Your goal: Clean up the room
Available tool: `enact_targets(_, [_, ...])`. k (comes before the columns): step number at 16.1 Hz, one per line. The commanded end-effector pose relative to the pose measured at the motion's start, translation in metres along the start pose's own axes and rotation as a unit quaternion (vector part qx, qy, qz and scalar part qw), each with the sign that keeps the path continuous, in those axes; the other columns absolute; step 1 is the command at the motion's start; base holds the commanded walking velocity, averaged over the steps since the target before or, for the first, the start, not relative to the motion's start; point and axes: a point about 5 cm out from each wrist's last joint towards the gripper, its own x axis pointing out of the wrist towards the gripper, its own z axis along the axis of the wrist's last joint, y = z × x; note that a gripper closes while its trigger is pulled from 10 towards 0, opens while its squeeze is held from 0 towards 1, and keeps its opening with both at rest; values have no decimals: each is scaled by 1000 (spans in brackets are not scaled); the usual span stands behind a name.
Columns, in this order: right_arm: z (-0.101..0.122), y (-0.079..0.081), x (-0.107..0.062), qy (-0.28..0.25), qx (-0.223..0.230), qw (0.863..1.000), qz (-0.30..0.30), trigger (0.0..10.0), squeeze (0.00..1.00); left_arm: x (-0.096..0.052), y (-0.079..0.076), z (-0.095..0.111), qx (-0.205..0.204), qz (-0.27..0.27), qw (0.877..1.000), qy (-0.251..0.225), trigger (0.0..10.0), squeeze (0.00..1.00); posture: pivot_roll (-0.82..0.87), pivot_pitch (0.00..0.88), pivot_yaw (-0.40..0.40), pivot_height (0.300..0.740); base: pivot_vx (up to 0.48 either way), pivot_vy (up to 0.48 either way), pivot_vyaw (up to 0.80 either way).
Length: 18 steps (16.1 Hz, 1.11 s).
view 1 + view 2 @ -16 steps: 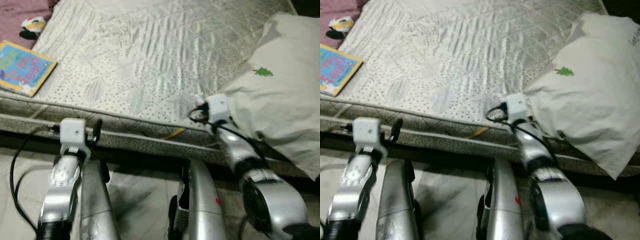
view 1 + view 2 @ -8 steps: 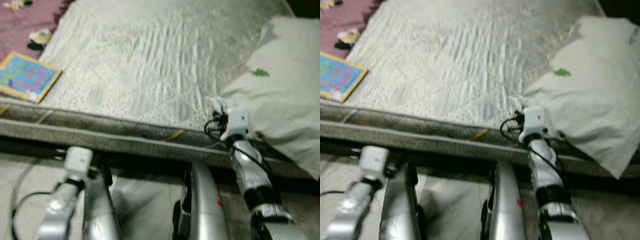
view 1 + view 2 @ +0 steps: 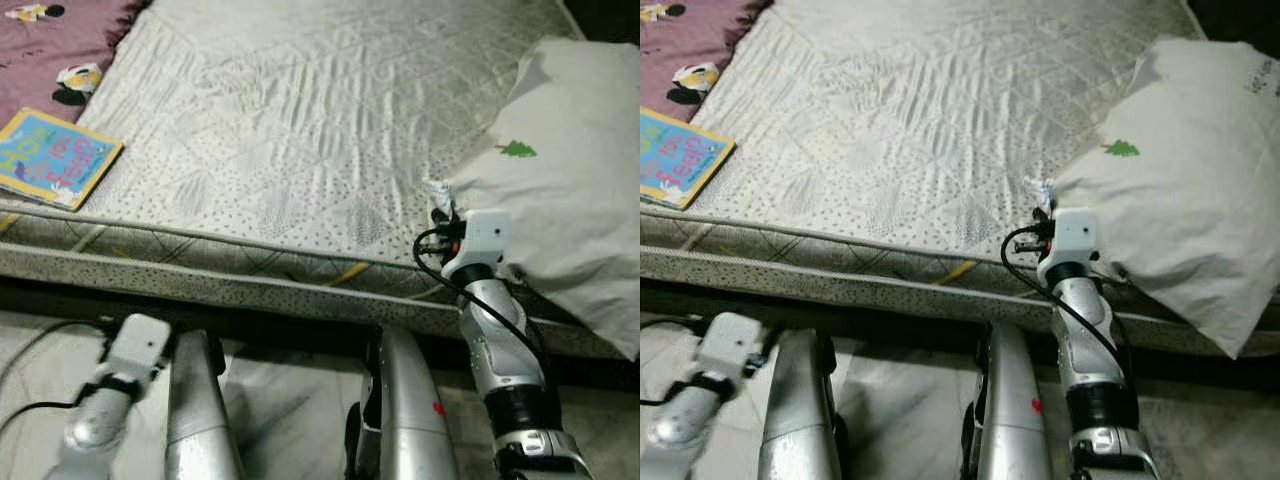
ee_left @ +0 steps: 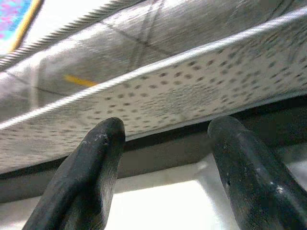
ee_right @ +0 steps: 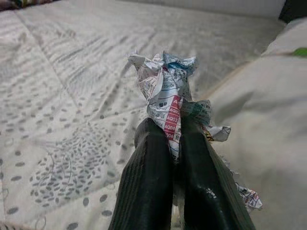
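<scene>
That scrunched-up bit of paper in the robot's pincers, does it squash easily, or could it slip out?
The crumpled paper is probably very light and soft: its creased folds flop over the right gripper, whose fingers are closed on it. It likely squashes further rather than slipping. Loose torn bits hanging beside the pillow could perhaps tear off.

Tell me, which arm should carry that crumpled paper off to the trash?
The right. Its tool already pinches the crumpled paper above the mattress, beside the pillow. The left tool hangs open and empty below the mattress edge.
</scene>
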Motion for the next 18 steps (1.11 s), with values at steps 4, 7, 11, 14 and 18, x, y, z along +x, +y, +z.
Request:
enact_targets(4, [0,8,-6,9,16,1000,10,0,0,-18,10,-41,116,-36,988,90,10000,0,126,74,-67,501,0,0,0])
enact_targets(7, [6,19,-6,3,19,999,36,10000,0,7,12,-1,72,3,997,0,10000,0,110,70,-77,501,0,0,0])
enact_targets(11, [25,21,-3,-28,32,998,40,10000,0,57,23,79,-38,54,990,-122,10000,0,73,57,-69,501,0,0,0])
enact_targets(14, [35,27,1,-41,42,997,50,10000,0,68,18,97,-113,71,983,-124,10000,0,60,63,-54,501,0,0,-306])
enact_targets(18, [34,39,-4,-37,61,995,69,10000,0,66,7,85,-180,82,976,-95,10000,0,39,72,-32,501,0,0,-514])
